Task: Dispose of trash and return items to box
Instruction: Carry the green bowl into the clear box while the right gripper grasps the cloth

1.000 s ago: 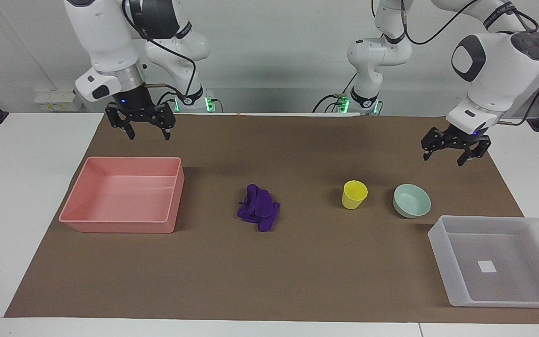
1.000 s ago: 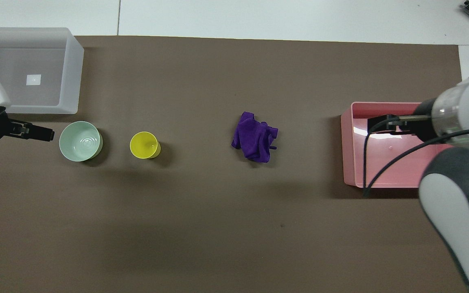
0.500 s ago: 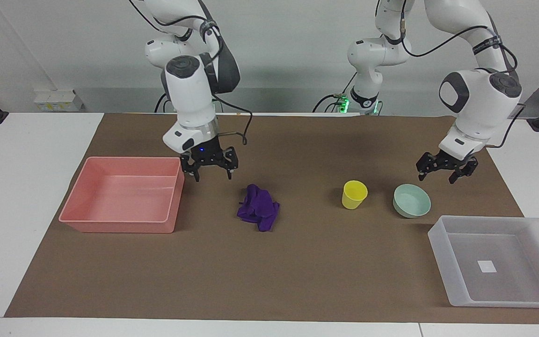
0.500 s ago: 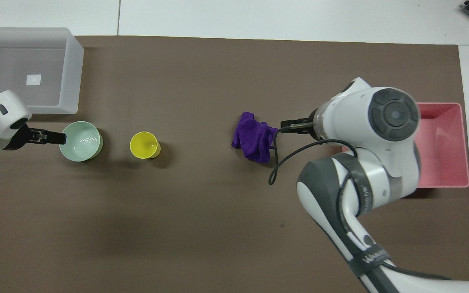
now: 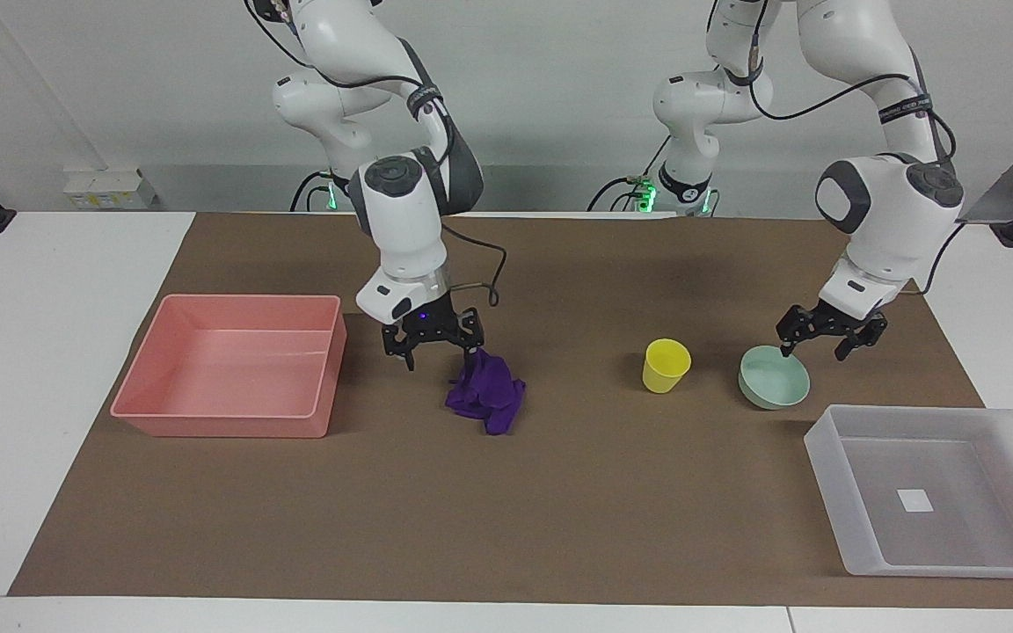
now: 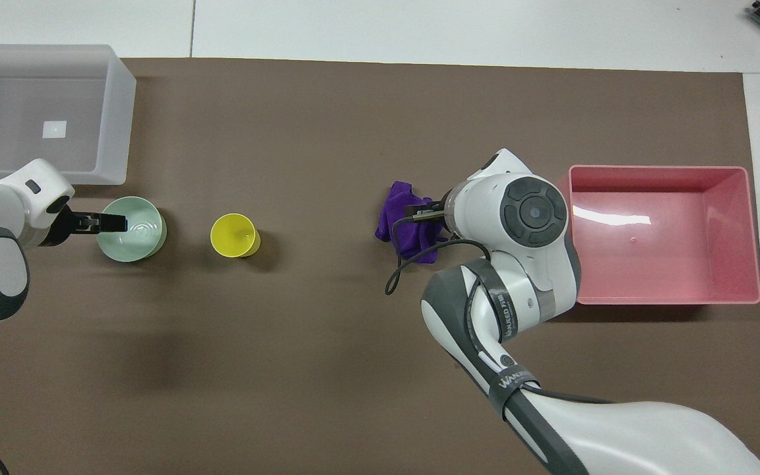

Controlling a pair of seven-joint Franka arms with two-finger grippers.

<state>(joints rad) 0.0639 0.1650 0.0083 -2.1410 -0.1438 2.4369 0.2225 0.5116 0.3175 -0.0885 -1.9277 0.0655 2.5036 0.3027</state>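
Observation:
The purple wad of trash (image 5: 489,400) lies mid-table on the brown mat and also shows in the overhead view (image 6: 392,218). My right gripper (image 5: 441,354) is open just above the wad's edge toward the pink bin, one finger at the wad; in the overhead view (image 6: 423,214) its wrist hides part of the wad. The yellow cup (image 5: 666,365) (image 6: 235,235) stands upright beside the mint-green bowl (image 5: 775,382) (image 6: 139,231). My left gripper (image 5: 814,350) (image 6: 106,223) is open and empty, low over the bowl's rim. The translucent box (image 5: 955,527) (image 6: 24,152) with its white label is empty.
A pink bin (image 5: 234,369) (image 6: 670,251) stands empty at the right arm's end of the table, a hand's width from the wad. The brown mat (image 5: 559,527) covers most of the white table. The box sits at the left arm's end, farther from the robots than the bowl.
My right gripper has swung from over the pink bin's edge across and down to the purple wad. My left gripper has come down toward the bowl's rim. No object has moved.

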